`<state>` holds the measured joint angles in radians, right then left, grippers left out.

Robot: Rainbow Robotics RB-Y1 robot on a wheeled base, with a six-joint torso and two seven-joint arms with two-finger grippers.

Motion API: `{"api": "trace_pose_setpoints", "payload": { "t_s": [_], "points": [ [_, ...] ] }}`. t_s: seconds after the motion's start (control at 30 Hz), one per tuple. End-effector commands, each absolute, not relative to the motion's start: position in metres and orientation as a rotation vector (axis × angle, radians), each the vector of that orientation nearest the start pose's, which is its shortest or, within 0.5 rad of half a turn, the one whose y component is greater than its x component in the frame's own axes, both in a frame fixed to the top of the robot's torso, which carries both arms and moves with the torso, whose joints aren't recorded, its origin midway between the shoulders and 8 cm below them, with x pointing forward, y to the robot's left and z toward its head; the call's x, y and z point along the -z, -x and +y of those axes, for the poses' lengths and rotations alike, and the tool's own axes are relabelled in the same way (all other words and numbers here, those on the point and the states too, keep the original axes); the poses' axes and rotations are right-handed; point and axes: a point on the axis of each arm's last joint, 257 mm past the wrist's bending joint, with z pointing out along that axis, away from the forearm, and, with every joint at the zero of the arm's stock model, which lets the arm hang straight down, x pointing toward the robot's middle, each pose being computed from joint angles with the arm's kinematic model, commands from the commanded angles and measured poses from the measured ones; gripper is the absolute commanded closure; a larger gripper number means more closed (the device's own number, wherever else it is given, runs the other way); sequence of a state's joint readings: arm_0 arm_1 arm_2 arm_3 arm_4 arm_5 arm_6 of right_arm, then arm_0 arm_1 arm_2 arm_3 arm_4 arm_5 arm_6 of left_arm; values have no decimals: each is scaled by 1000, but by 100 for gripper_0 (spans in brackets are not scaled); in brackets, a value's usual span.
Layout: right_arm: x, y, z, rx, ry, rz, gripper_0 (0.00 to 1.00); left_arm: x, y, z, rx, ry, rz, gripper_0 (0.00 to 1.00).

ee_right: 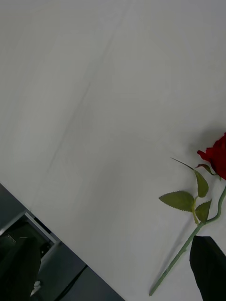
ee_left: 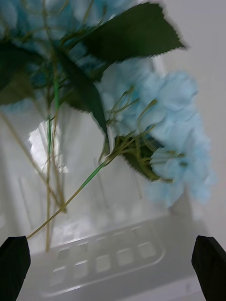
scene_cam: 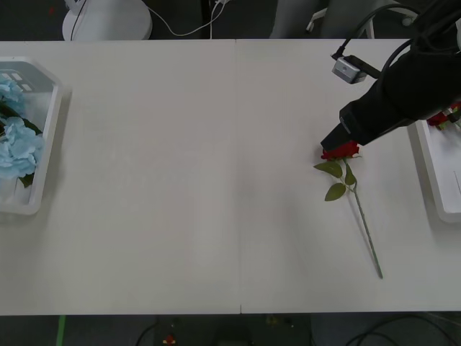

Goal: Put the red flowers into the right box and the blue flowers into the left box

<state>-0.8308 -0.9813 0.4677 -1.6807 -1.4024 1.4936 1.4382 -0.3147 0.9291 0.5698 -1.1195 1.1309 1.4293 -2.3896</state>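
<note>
I am driving a two-armed robot at a white table (scene_cam: pixel 180 180), seen from above. One red rose (scene_cam: pixel 341 151) lies out on the table towards my right side, its bloom pointing away from me and its thin green stem (scene_cam: pixel 365 231) trailing back towards the near edge. The right gripper (ee_right: pixel 113 273) hovers high above the table near the bloom end. Its wrist camera shows the two black fingertips (ee_right: pixel 209 265) spread wide at the corners, open and holding nothing, with the rose's leaves and stem lying close beside one of them.

The step in hand, as I judge it, is picking up this rose. To do it well I would centre the open fingers across the stem just below the leaves rather than on the soft bloom, come straight down until the tips nearly meet the table, and close gently — the stem is thin and could roll or slip out if I pinch off-centre.

The right box (scene_cam: pixel 436 169) sits at the table's right edge, just beyond the arm, and a bit of red already shows inside its far end (scene_cam: pixel 439 119). The carry should be short.

On the far left, the left box (scene_cam: pixel 45 144) holds the blue flowers (scene_cam: pixel 16 144). The left wrist camera looks down close on those pale blue clusters (ee_left: pixel 174 122) and dark leaves inside the tray. The left gripper (ee_left: pixel 113 270) hangs above them with its fingers wide apart — empty.
</note>
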Motion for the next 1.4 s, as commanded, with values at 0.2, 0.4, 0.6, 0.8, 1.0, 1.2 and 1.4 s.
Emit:
{"api": "trace_pose_setpoints", "payload": {
  "t_s": [0.2,0.4,0.6,0.8,1.0,1.2,1.4],
  "points": [
    [177,-483,-222,-177,525,2779,8,117,-467,509,334,-380,2216,0],
    [213,-490,-246,-7,490,2786,8,105,-467,462,484,-327,2253,0],
    [246,-495,-256,129,493,2761,9,94,-457,406,664,-287,2306,0],
    [267,-503,-259,158,451,2767,8,92,-463,349,719,-249,2333,0],
    [289,-510,-259,172,409,2783,8,103,-480,304,671,-118,2346,0],
    [304,-518,-260,179,383,2780,8,117,-506,281,621,51,2358,0],
    [316,-524,-261,188,379,2771,8,128,-543,248,548,136,2390,0]
  ]
}}
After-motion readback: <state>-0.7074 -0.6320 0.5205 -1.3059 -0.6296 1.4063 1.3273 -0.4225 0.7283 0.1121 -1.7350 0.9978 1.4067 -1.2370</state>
